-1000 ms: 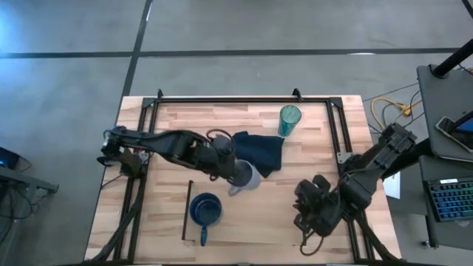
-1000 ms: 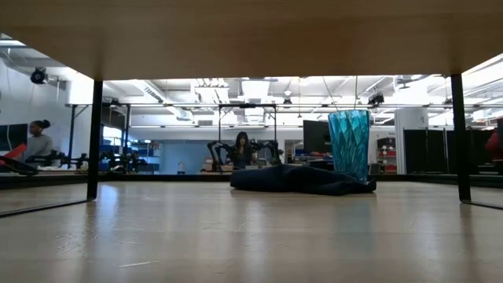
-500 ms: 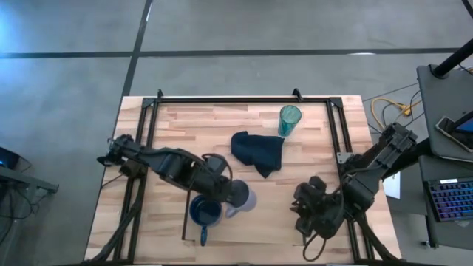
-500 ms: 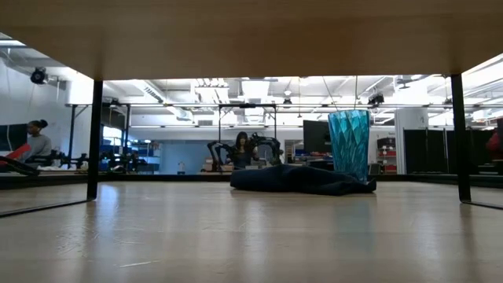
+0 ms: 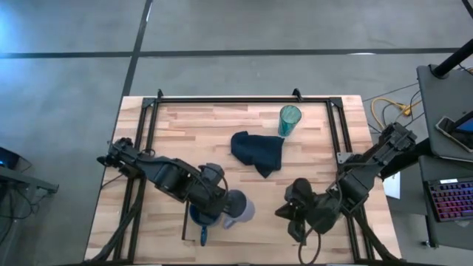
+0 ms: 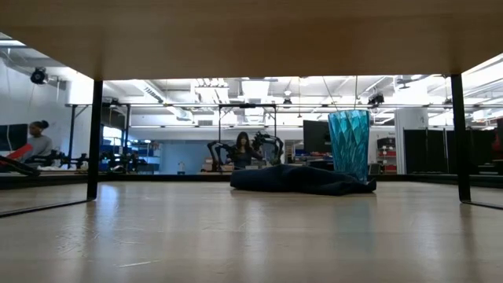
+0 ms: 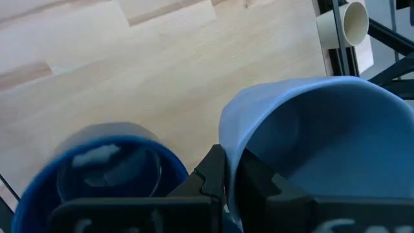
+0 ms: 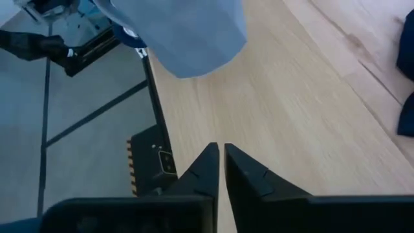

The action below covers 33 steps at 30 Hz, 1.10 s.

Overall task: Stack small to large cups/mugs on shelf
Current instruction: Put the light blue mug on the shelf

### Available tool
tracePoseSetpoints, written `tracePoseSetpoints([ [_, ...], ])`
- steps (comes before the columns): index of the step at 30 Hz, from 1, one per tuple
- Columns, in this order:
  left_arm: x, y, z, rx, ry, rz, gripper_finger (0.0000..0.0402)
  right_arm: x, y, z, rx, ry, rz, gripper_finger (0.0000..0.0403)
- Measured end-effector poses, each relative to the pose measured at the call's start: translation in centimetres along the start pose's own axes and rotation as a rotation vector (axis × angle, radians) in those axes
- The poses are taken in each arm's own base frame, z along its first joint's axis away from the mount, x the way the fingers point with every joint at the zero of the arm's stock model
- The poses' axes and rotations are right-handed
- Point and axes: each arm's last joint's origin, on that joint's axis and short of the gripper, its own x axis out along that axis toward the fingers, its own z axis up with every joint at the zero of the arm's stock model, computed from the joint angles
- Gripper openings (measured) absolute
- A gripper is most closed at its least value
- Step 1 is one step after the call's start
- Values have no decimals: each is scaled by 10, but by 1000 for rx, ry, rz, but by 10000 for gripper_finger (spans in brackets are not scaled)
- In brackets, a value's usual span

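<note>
Carrying the grey-blue cup (image 5: 238, 209) down from beside the cloth (image 5: 258, 151), the left end effector (image 5: 219, 209) pinches its rim just right of the blue mug (image 5: 202, 214) — nesting not yet done. Right end effector (image 5: 293, 214) is pressed together, empty; the teal tumbler (image 5: 289, 120) waits at the bench's (image 5: 185, 125) far edge.

You are looking down at a grey concrete floor (image 5: 236, 29) that is running all around the plank table (image 5: 192, 125), with dark seams (image 5: 244, 52) crossing it. At the right, a desk (image 5: 443, 96) is carrying a lit keyboard (image 5: 451, 199), and yellow cables (image 5: 388, 109) are lying beside it. From table height, you are seeing a large open hall: ceiling lights (image 6: 259, 88) are glowing in rows, a person (image 6: 240, 149) is sitting far back at centre, and another person (image 6: 35, 140) is sitting at the left edge by a white wall (image 6: 31, 102).
</note>
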Motion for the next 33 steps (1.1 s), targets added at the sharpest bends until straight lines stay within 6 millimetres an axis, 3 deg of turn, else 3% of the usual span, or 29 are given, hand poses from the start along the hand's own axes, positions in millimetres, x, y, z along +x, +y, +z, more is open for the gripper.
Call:
tracePoseSetpoints([
  [6, 0, 0, -3, -19, 5, 3, 0, 3, -2, 8, 36, -25, 4, 9],
  [13, 15, 5, -10, -29, 52, 46, 0, 5, 2, 15, 70, -67, 59, 9],
  [22, 19, 3, -11, -33, 50, 28, 0, 18, -4, 4, 119, -28, 60, 8],
  [27, 35, -1, -15, -21, 64, 44, 0, 31, -3, -2, 152, -56, 159, 8],
  [33, 47, -4, -19, -1, 80, 59, 0, 33, -4, -4, 156, -63, 166, 8],
])
